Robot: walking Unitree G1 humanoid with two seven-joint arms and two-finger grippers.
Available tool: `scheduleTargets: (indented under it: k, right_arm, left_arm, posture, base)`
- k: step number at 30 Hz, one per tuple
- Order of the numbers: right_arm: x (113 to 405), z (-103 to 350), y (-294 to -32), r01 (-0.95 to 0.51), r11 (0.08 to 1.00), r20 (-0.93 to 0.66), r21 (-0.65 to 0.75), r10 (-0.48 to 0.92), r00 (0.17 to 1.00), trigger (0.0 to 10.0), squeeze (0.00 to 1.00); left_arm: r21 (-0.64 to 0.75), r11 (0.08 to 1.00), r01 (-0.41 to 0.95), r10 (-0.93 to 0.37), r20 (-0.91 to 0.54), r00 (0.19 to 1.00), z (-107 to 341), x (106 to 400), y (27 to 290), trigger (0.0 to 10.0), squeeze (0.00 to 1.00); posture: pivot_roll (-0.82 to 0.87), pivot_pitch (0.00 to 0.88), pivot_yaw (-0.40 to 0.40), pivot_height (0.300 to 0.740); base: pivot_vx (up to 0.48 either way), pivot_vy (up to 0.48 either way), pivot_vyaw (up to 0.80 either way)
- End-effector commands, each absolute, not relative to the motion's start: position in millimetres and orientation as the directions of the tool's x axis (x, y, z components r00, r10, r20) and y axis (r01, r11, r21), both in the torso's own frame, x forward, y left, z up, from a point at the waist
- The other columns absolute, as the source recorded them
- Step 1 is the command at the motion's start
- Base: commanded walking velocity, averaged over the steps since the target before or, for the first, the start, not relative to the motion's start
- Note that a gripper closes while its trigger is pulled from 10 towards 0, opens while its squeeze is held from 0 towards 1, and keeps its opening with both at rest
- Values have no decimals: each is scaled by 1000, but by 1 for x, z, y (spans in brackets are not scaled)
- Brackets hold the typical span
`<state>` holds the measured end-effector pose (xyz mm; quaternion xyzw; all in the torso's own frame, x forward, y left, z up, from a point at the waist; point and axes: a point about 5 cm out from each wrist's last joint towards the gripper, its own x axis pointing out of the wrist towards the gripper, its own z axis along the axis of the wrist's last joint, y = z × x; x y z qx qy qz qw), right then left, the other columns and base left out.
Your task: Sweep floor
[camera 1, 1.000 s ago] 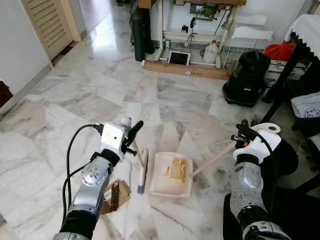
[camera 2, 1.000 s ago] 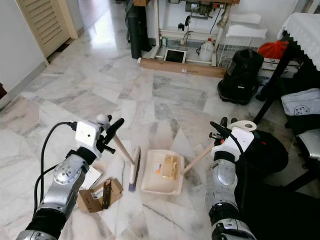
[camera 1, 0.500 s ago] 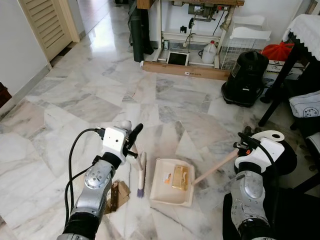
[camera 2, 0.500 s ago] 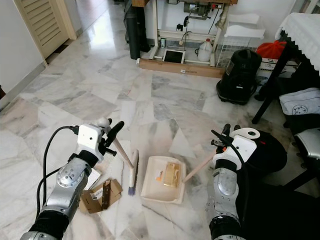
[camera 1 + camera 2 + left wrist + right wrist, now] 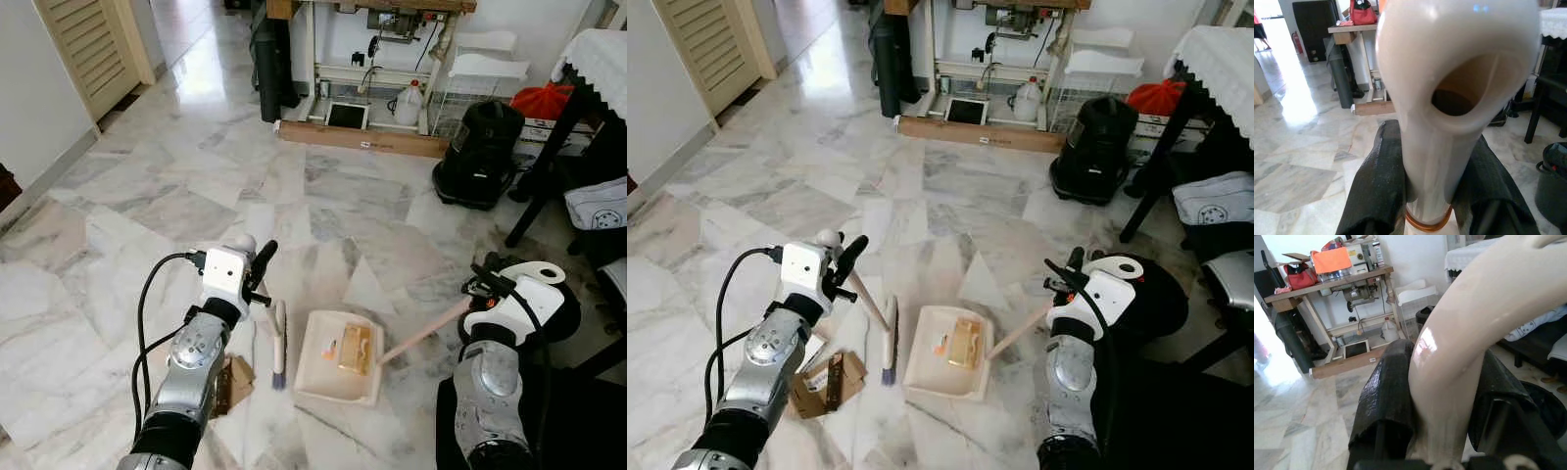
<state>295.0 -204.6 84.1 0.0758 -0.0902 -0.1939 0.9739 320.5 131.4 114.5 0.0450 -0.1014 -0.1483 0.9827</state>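
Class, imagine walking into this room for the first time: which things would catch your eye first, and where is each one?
On the marble floor in front of the robot lies a cream dustpan with a yellowish scrap inside it. The right gripper grips its long handle. Left of it, the left gripper holds a brush with its head on the floor, and torn cardboard lies beside it. A black vacuum cleaner stands further back on the right.
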Motion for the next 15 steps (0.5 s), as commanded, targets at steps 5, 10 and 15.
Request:
scheduleTargets:
  k: [5, 10, 15]
  right_arm:
    - [301, 101, -202, 350, 915, 205, 201, -389, 898, 10000, 0]
    - [302, 100, -200, 344, 918, 199, 196, -381, 903, 10000, 0]
    - [305, 102, -196, 323, 929, 199, 179, -356, 913, 10000, 0]
  left_arm:
    - [127, 955, 267, -292, 259, 921, 131, 326, 131, 10000, 0]
    - [133, 956, 263, -290, 260, 921, 131, 325, 131, 10000, 0]
    - [148, 956, 253, -285, 275, 918, 134, 326, 130, 10000, 0]
  posture:
    - [-22, 0, -15, 740]
    - [-10, 0, -19, 740]
    - [-3, 0, -28, 740]
  base:
    - [0, 0, 0]
    - [0, 0, 0]
    - [0, 0, 421]
